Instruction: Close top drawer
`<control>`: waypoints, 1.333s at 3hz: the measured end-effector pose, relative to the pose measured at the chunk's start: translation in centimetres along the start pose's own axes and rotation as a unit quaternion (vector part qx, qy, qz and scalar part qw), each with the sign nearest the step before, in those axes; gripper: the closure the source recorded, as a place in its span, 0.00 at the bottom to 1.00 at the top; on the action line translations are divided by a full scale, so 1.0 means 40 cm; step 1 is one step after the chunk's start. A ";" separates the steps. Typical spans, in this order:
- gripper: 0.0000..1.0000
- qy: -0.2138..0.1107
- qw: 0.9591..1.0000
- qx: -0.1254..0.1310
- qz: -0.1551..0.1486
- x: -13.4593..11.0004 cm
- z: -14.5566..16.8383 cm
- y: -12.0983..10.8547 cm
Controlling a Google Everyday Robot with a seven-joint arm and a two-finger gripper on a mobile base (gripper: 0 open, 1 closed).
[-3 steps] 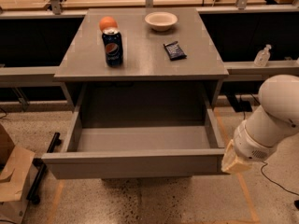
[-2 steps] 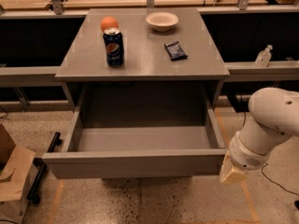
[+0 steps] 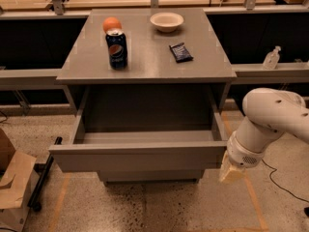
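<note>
The top drawer point(image 3: 140, 156) of the grey cabinet is pulled partway out toward me and looks empty inside. Its flat front panel faces the camera at lower centre. My gripper point(image 3: 231, 173) hangs at the end of the white arm point(image 3: 270, 117), just to the right of the drawer's front right corner and slightly below the panel's top edge. It points down toward the floor, close beside the panel.
On the cabinet top point(image 3: 145, 64) stand a Pepsi can point(image 3: 117, 49), an orange point(image 3: 111, 24) behind it, a white bowl point(image 3: 167, 21) and a dark snack packet point(image 3: 181, 52). A cardboard box point(image 3: 12, 178) sits on the floor at left. A clear bottle point(image 3: 272, 58) stands on the right ledge.
The arm has swung down, lowering the gripper beside the drawer's right front corner. The drawer has moved partway back in.
</note>
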State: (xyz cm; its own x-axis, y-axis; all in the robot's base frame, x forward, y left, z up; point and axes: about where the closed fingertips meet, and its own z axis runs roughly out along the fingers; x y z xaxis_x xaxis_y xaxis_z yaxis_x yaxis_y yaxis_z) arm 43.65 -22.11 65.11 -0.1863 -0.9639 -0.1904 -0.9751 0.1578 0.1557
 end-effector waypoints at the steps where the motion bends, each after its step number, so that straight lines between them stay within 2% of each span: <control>1: 1.00 0.009 0.999 0.037 -0.038 -0.074 -0.057 -0.085; 2: 1.00 0.012 0.994 0.073 -0.086 -0.152 -0.100 -0.183; 3: 1.00 0.012 0.994 0.073 -0.086 -0.152 -0.099 -0.183; 4: 1.00 0.006 0.992 0.080 -0.093 -0.161 -0.066 -0.209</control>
State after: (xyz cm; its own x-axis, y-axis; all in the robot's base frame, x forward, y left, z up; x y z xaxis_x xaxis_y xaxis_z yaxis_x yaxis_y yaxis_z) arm 53.31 -17.77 67.58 -0.0006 -0.9819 -0.1892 -0.9993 0.0078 -0.0375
